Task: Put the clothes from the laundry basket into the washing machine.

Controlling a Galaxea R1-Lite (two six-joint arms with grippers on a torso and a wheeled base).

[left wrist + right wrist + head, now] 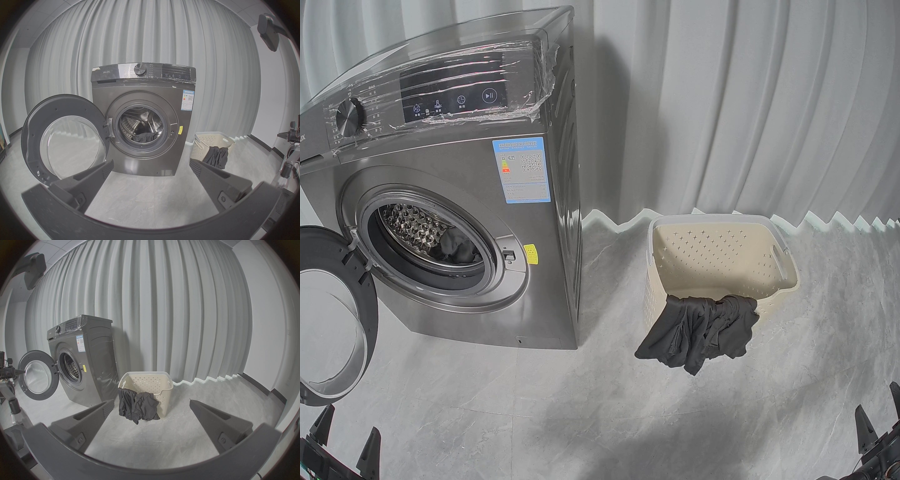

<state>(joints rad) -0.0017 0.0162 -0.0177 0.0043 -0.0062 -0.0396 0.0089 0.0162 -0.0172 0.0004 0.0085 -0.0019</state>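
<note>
A grey washing machine (pixel 456 187) stands on the left with its round door (pixel 331 319) swung open to the left. A dark garment (pixel 459 247) lies inside the drum. To its right stands a cream laundry basket (pixel 784 250) with a dark garment (pixel 700 331) draped over its near rim and hanging down the outside. My left gripper (pixel 344 440) is low at the front left, open and empty. My right gripper (pixel 881 415) is low at the front right, open and empty. The left wrist view faces the machine (pixel 140 118); the right wrist view faces the basket (pixel 150 387) and hanging garment (pixel 136 405).
Pale curtains (pixel 737 106) hang behind the machine and basket. Bare grey marbled floor (pixel 581 406) lies between my grippers and both objects. The open door juts out over the floor near my left gripper.
</note>
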